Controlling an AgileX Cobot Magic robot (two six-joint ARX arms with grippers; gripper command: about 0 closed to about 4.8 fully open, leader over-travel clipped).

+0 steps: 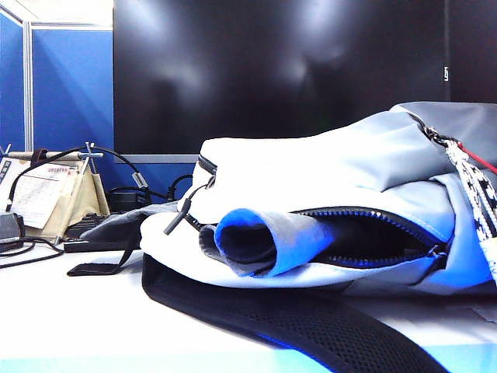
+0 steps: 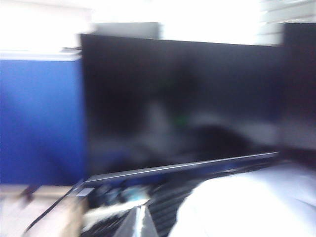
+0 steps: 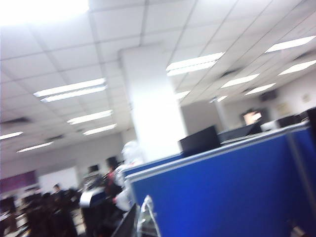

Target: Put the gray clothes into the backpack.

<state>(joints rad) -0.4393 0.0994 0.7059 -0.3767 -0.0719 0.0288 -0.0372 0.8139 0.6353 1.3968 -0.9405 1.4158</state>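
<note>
Gray clothes (image 1: 256, 237) sit mostly inside the backpack (image 1: 334, 167), which lies on its side on the white table (image 1: 70, 311), right of centre and near the exterior camera. One rolled sleeve end pokes out of the left end of the open zipper mouth (image 1: 373, 233), tube opening facing us.

Neither gripper shows in the exterior view. The left gripper (image 2: 139, 222) is only a blurred tip at the frame edge of its wrist view, pointing at the dark monitor (image 2: 182, 98) with the pale backpack shell below it. The right gripper (image 3: 146, 217) is likewise a sliver, aimed up at ceiling lights and a blue partition (image 3: 227, 187). Jaws can't be read from either sliver; going by the recorded state, both are closed and nothing is visibly held.

Risks, my read:
- Sleeve is not fully in. If left as is, it can slide back out, or snag in the zipper teeth if anyone closes the bag.
- A push on the sleeve with closed jaws could shove the whole bag sideways; nothing pins it.
- Black mesh strap (image 1: 295, 326) and the zipper pull cord (image 1: 182, 214) lie near the mouth, easy to catch by mistake.

Writing: the notice on the tan stand (image 1: 46, 198) far left has print, too small to read. Small mark on the monitor's right bezel, illegible.
</note>
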